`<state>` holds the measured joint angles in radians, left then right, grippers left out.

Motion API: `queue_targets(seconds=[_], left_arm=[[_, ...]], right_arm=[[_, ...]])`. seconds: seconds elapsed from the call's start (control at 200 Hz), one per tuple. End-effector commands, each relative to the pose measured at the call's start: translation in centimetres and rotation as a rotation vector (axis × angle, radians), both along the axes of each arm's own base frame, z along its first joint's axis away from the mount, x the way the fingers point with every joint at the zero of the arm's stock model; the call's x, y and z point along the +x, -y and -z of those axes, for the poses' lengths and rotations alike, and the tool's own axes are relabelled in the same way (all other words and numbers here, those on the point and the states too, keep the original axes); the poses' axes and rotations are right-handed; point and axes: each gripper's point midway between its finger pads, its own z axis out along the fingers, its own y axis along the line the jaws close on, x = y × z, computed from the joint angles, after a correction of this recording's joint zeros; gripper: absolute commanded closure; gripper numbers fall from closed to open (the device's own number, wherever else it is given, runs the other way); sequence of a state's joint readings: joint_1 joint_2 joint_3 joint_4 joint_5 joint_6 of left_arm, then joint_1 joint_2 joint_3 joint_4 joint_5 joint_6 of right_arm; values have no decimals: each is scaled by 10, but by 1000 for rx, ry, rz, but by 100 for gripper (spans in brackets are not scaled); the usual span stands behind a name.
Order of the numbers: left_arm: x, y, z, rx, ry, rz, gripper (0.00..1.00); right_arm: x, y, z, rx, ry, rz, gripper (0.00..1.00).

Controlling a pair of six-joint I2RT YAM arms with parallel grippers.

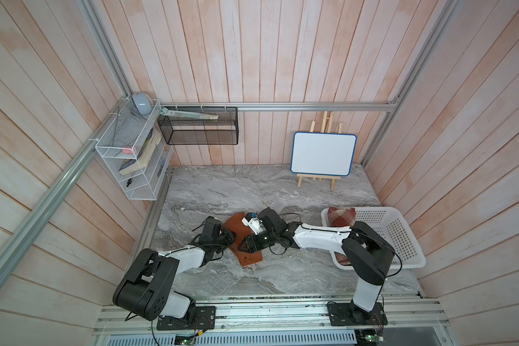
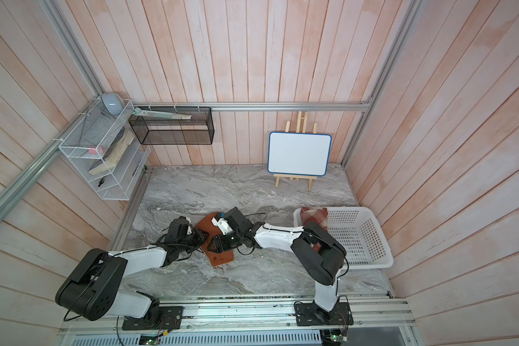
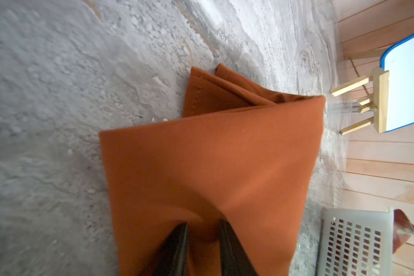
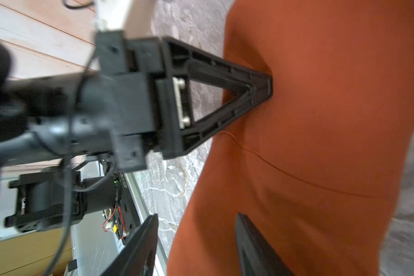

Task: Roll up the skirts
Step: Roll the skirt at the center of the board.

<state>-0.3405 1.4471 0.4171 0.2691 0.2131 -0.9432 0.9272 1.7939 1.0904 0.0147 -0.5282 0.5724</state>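
My left gripper [image 3: 202, 224] reaches in from the left side of the grey marbled desk [image 1: 222, 191] and is clenched on a pinch of the plain rust-orange cloth skirt [image 1: 250, 258]. In the left wrist view the fabric puckers up between my 2 black fingers [image 3: 175, 248]. The skirt lies near the middle of the desk, folded over on itself into flat layers, with 1 corner pointing toward the back wall and another toward the front rail. My 2 arms cover most of it in both top views.

Just to the right, my right gripper [image 4: 196, 216] is released, its jaws spread wide across the skirt's edge. 1 finger hangs over bare desk and the other over the orange cloth, with nothing pinched between them.

Further right, a white board with a blue frame [image 1: 323, 153] stands on a wooden easel at the back wall. The red-and-cream plaid woolly skirt [image 1: 341, 217] lies rolled up in the far left corner of the white perforated plastic basket [image 1: 403, 239], which sits at the desk's right edge.
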Motion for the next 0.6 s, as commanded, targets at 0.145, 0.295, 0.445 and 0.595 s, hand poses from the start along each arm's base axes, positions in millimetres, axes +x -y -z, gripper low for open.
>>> queue_targets(seconds=[0.145,0.295,0.445,0.595], left_arm=[[-32,-12,29,19,-71,11,76],[-41,-9,27,-4,-38,47,76],[-48,-11,29,-5,-19,57,76],[-48,-11,31,13,2,77,76]], right_arm=[[42,57,6,-87,58,90,32],[41,56,36,-115,8,45,32],[34,43,54,-113,-22,6,32],[36,46,73,-171,-30,10,32]])
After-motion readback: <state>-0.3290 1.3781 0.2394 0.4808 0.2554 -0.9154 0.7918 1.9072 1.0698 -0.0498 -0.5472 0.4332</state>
